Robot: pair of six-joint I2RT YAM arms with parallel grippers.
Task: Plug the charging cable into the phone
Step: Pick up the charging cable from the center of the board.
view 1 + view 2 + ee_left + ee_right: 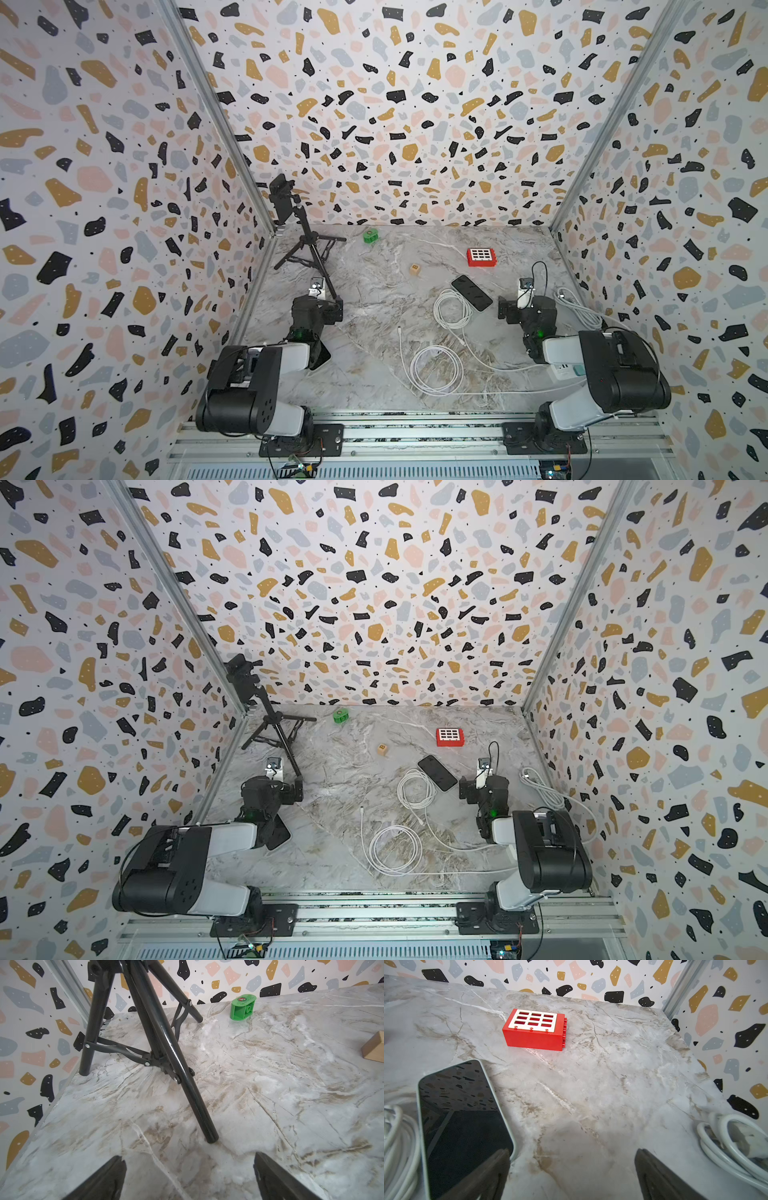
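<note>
Two claws, both spread wide, neither holding anything.

1. Left claw (189,1167): low over the table (270,1105), aimed at the near leg of the tripod (182,1076). The leg's foot stands just ahead of the fingertips. The tripod fills the far left corner, tight against the wall.
2. Right claw (572,1165): low, aimed at the back wall. One finger (488,1174) overlaps the phone's near corner in the wrist view; whether they touch cannot be told.
3. Arms: both folded, elbows raised near the front rail, forearms reaching forward and down.
4. Phone (471,293): flat, dark screen up, lying diagonally right of centre, just beside the right claw.
5. Charging cable (452,309): white, one coil against the phone's long edge, a second coil (436,370) nearer the front. Two loose plug ends (399,329) (462,341) lie on the marble between the coils, apart from the phone.
6. Open room: a bare stretch of marble between the left arm and the cable.
7. Red brick (481,257): behind the phone, apart.
8. Wooden cube (414,269): mid-table.
9. Green brick (370,235): near the back edge.
10. Thick white cord (577,309): along the right wall, beside the right arm.
</note>
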